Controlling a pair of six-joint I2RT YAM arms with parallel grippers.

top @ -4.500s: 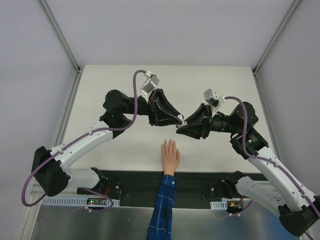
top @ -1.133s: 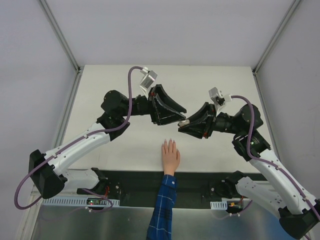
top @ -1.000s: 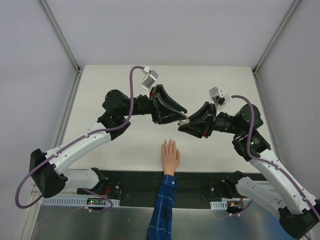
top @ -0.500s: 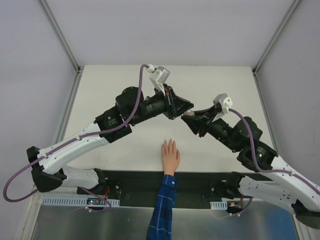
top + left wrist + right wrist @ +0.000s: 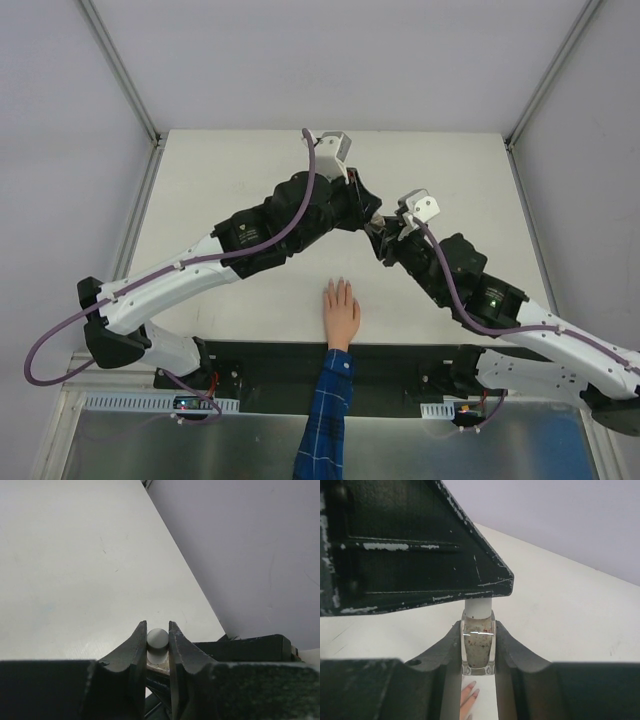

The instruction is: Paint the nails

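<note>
A flesh-coloured mannequin hand (image 5: pixel 341 311) with a blue plaid sleeve (image 5: pixel 326 420) lies palm down at the table's near edge. Its pale nails (image 5: pixel 340 283) point away from that edge; two fingertips show in the right wrist view (image 5: pixel 470 695). My right gripper (image 5: pixel 478 647) is shut on a small glass polish bottle (image 5: pixel 477 647) held above the table. My left gripper (image 5: pixel 158 640) is shut on the bottle's white cap (image 5: pixel 158 639). Both grippers meet at the bottle (image 5: pixel 376 222), beyond the hand and to its right.
The white table (image 5: pixel 450 180) is bounded by metal frame posts (image 5: pixel 125 80) and grey walls. A black strip (image 5: pixel 260 365) runs along the near edge under the sleeve.
Both arms have swung toward the table's middle and back. The grippers have stayed close together, and the left gripper now grips the bottle's cap.
</note>
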